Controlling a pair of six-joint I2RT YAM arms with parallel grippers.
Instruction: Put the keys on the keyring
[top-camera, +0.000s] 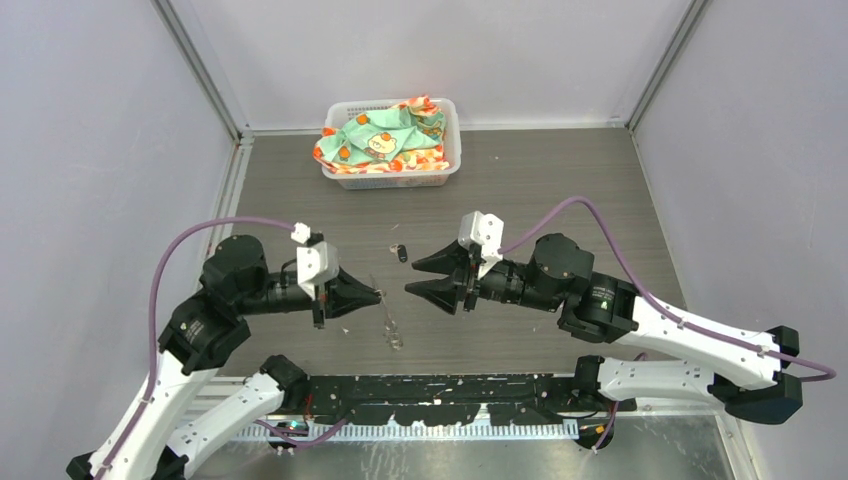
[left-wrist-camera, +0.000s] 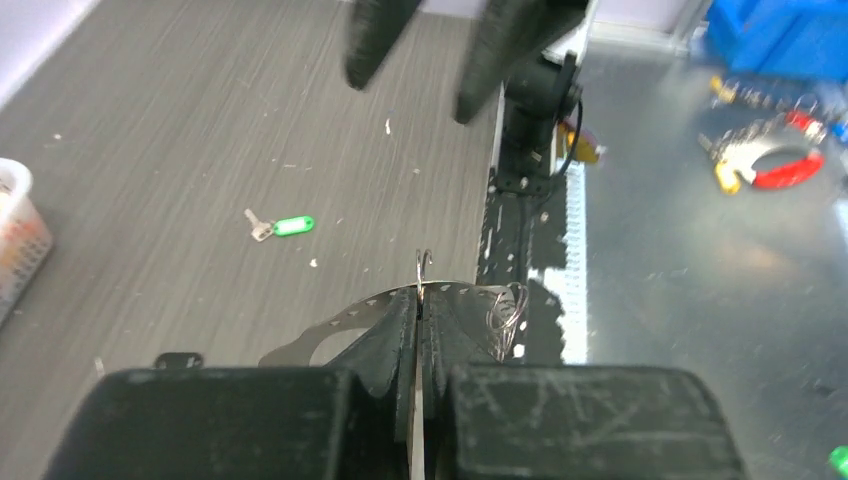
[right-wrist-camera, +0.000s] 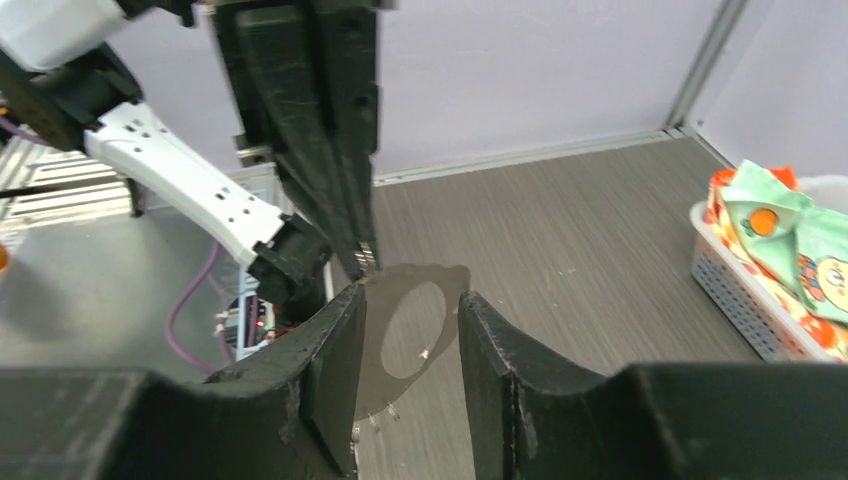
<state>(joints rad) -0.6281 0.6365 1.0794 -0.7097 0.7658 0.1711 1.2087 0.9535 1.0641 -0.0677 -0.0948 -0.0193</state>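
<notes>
My left gripper (top-camera: 378, 294) is shut on the keyring (left-wrist-camera: 424, 262), a thin silver loop held on edge well above the table. In the top view the keyring (top-camera: 388, 325) shows as a thin line below the fingertips. My right gripper (top-camera: 412, 277) is open and empty, facing the left fingertips a few centimetres away. The green-headed key (left-wrist-camera: 285, 227) lies flat on the table, hidden under the right gripper in the top view (top-camera: 400, 252). A small black piece (left-wrist-camera: 180, 358) lies beside the left fingers; I cannot tell whether it is the black-headed key.
A white basket (top-camera: 445, 170) holding patterned cloth stands at the back centre of the table. A tangle of small wire rings (left-wrist-camera: 508, 310) hangs from the keyring. The arm bases and a black rail run along the table's front edge.
</notes>
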